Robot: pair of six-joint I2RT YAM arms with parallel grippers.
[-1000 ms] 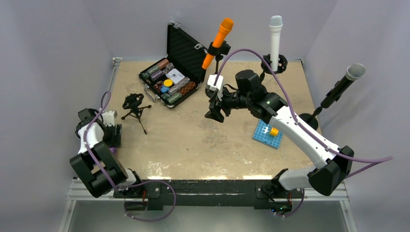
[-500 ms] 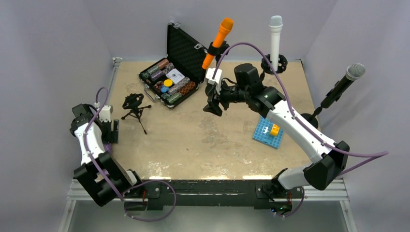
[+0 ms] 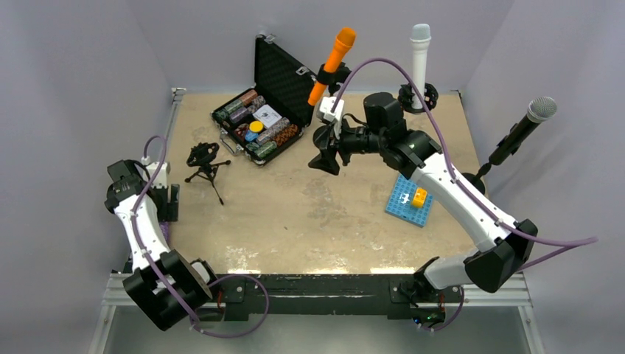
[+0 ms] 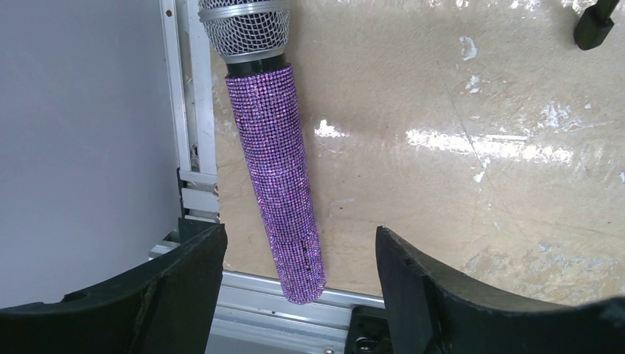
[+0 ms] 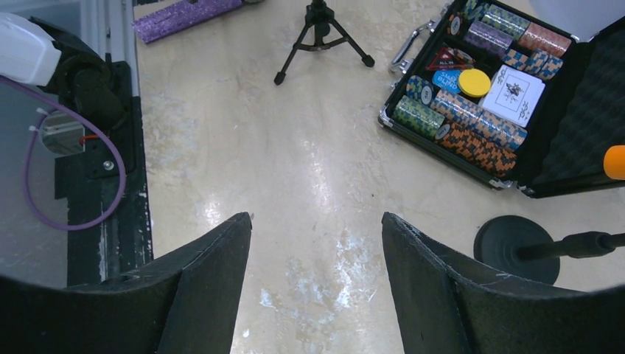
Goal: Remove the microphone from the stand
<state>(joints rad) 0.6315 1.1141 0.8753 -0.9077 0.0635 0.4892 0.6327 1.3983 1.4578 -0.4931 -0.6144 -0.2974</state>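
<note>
An orange microphone (image 3: pixel 333 63) sits tilted in its stand at the back; its tip shows in the right wrist view (image 5: pixel 614 161). A white microphone (image 3: pixel 419 63) and a black one (image 3: pixel 523 129) also sit in stands. A purple glitter microphone (image 4: pixel 276 169) lies flat at the table's left edge, also seen in the right wrist view (image 5: pixel 184 15). My left gripper (image 4: pixel 298 287) is open and empty above the purple microphone's tail end; in the top view it (image 3: pixel 171 203) is at the left edge. My right gripper (image 3: pixel 324 155) is open and empty in mid-air, just in front of the orange microphone's stand (image 5: pixel 317 221).
A small empty black tripod (image 3: pixel 205 164) stands at the left (image 5: pixel 320 29). An open black case (image 3: pixel 265 110) of poker chips lies at the back (image 5: pixel 508 81). A blue baseplate (image 3: pixel 407 200) with a yellow brick lies right of centre. A round stand base (image 5: pixel 516 247) is near my right gripper.
My right gripper has moved back toward the orange microphone's stand. My left arm has shifted its elbow inward and lower in the top view, with its gripper staying over the purple microphone.
</note>
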